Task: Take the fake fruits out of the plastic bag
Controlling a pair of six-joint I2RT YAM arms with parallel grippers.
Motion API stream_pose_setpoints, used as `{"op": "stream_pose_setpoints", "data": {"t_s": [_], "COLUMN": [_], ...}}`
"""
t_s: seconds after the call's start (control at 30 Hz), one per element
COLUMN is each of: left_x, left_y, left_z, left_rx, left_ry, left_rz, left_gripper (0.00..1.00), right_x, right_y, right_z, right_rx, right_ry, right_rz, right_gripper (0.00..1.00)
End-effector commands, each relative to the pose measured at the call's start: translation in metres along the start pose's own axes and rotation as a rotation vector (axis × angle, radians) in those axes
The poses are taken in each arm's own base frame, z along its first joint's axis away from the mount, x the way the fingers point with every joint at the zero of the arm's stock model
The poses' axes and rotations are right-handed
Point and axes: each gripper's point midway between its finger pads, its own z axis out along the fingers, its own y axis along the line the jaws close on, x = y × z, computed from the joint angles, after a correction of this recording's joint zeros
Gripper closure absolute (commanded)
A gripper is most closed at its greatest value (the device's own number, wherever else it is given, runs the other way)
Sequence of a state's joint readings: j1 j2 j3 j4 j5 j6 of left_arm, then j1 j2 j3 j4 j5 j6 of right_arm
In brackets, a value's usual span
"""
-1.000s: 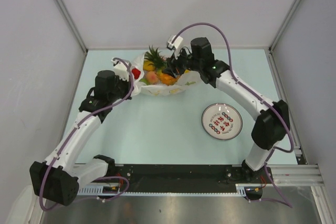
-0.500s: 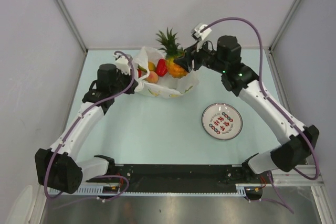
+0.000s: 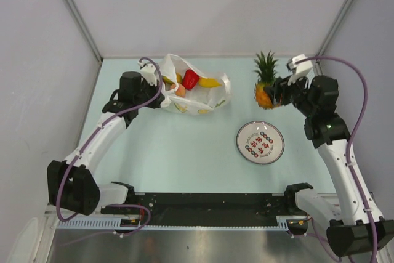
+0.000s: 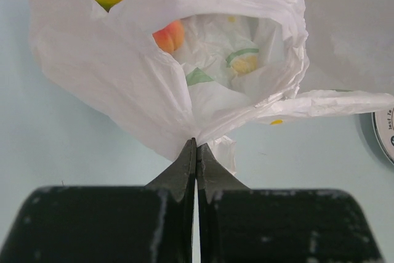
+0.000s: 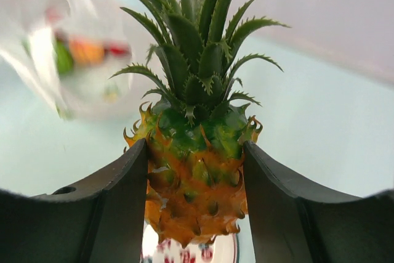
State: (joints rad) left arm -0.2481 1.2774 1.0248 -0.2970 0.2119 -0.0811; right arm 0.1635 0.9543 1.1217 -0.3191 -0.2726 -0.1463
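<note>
- My left gripper is clamped tight on a twisted bit of film at the left edge of the plastic bag. The point is to pin the bag down so it doesn't come along when a fruit gets pulled out.
- In the bag's open mouth I can see the red bell pepper, the peach to its left and a yellow-orange mango to its right. The left wrist view also shows something yellowish deeper in, too hazy to name.
- The pineapple is out of the bag now, well off to its right and up in the air, crown pointing up.
- My right gripper has both fingers pressed on the pineapple's orange body, below the leaves, which looks like the sturdier place to squeeze.
- The plate sits right of the bag and nearer the arm bases, with nothing on it.
- Versus half a second ago: the pineapple was right over the bag's right rim, and it has since swung clear. The left gripper hasn't left the bag's edge, and the bag has slumped lower.
</note>
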Motion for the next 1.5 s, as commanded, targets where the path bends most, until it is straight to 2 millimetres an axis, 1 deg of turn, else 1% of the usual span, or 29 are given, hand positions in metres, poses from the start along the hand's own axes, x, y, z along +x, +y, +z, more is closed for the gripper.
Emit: {"op": "stream_pose_setpoints", "data": {"t_s": [0.0,0.07,0.1,0.17,0.2,0.23,0.37,0.4,0.57,0.6,0.63,0.7,0.73,0.77,0.83,0.9,0.93,0.97,1.03,1.07,1.1,1.13,1.17,1.23,1.27,1.33,1.37,1.43,1.47], "left_x": [-0.029,-0.029,-0.029,-0.027,-0.026,-0.025,-0.019,-0.018,-0.01,-0.005,-0.007,-0.003,-0.002,-0.002,-0.003,-0.005,-0.006,-0.007,-0.01,-0.011,-0.011,-0.011,-0.01,-0.008,-0.008,-0.007,-0.009,-0.007,-0.007], "left_y": [0.001,0.003,0.004,0.005,0.006,0.007,0.01,0.011,0.024,0.025,0.028,0.031,0.031,0.031,0.031,0.032,0.033,0.033,0.033,0.033,0.032,0.032,0.032,0.03,0.028,0.027,0.026,0.025,0.024], "left_z": [-0.002,-0.003,-0.004,-0.003,-0.003,-0.003,-0.003,-0.003,-0.001,-0.002,-0.004,-0.007,-0.008,-0.009,-0.009,-0.008,-0.008,-0.007,-0.006,-0.004,-0.004,-0.003,-0.002,-0.001,-0.001,-0.002,-0.003,-0.004,-0.005], "left_rx": [-0.005,-0.013,-0.019,-0.025,-0.026,-0.029,-0.04,-0.047,-0.102,-0.108,-0.123,-0.134,-0.135,-0.134,-0.135,-0.14,-0.143,-0.144,-0.143,-0.143,-0.139,-0.137,-0.134,-0.122,-0.116,-0.107,-0.105,-0.099,-0.096], "left_ry": [-0.075,-0.072,-0.074,-0.067,-0.066,-0.061,-0.045,-0.043,-0.012,0.011,0.014,0.033,0.037,0.039,0.039,0.036,0.032,0.03,0.018,0.012,0.009,0.007,0.008,0.009,0.009,0.009,0.003,-0.002,-0.01], "left_rz": [0.042,0.052,0.055,0.058,0.06,0.058,0.079,0.084,0.126,0.132,0.151,0.163,0.172,0.174,0.176,0.178,0.181,0.181,0.184,0.186,0.182,0.177,0.176,0.172,0.17,0.167,0.169,0.169,0.167], "left_gripper": [1.0,1.0,1.0,1.0,1.0,1.0,1.0,1.0,1.0,1.0,1.0,1.0,1.0,1.0,1.0,1.0,1.0,1.0,1.0,1.0,1.0,0.99,1.0,1.0,1.0,1.0,1.0,1.0,1.0], "right_x": [0.081,0.099,0.118,0.13,0.144,0.144,0.163,0.163,0.187,0.188,0.197,0.196,0.2,0.206,0.211,0.219,0.215,0.223,0.224,0.224,0.226,0.224,0.216,0.217,0.224,0.223,0.228,0.221,0.225], "right_y": [0.012,0.012,0.014,0.014,0.015,0.014,0.019,0.019,0.023,0.022,0.021,0.019,0.018,0.018,0.016,0.017,0.016,0.018,0.017,0.018,0.019,0.016,0.015,0.012,0.012,0.013,0.011,0.012,0.013], "right_z": [-0.003,0.001,0.003,0.009,0.011,0.015,0.031,0.034,0.042,0.044,0.043,0.046,0.045,0.044,0.042,0.037,0.033,0.027,0.02,0.013,0.009,0.005,0.004,-0.001,-0.007,-0.012,-0.018,-0.022,-0.026], "right_rx": [-0.074,-0.087,-0.093,-0.1,-0.104,-0.102,-0.116,-0.12,-0.136,-0.132,-0.123,-0.107,-0.102,-0.096,-0.075,-0.069,-0.06,-0.063,-0.049,-0.051,-0.056,-0.057,-0.055,-0.039,-0.047,-0.062,-0.061,-0.073,-0.079], "right_ry": [0.166,0.182,0.216,0.222,0.239,0.22,0.236,0.225,0.23,0.22,0.231,0.199,0.202,0.213,0.216,0.236,0.225,0.251,0.258,0.268,0.275,0.27,0.244,0.273,0.313,0.332,0.358,0.343,0.363], "right_rz": [-0.043,-0.063,-0.057,-0.055,-0.044,-0.046,-0.021,-0.027,-0.043,-0.05,-0.05,-0.068,-0.071,-0.07,-0.064,-0.061,-0.067,-0.063,-0.066,-0.065,-0.067,-0.061,-0.061,-0.069,-0.085,-0.099,-0.101,-0.111,-0.113], "right_gripper": [0.76,0.76,0.76,0.75,0.74,0.74,0.73,0.73,0.71,0.7,0.68,0.64,0.64,0.62,0.58,0.5,0.48,0.45,0.39,0.33,0.31,0.2,0.16,0.12,0.11,0.1,0.1,0.09,0.09]}}
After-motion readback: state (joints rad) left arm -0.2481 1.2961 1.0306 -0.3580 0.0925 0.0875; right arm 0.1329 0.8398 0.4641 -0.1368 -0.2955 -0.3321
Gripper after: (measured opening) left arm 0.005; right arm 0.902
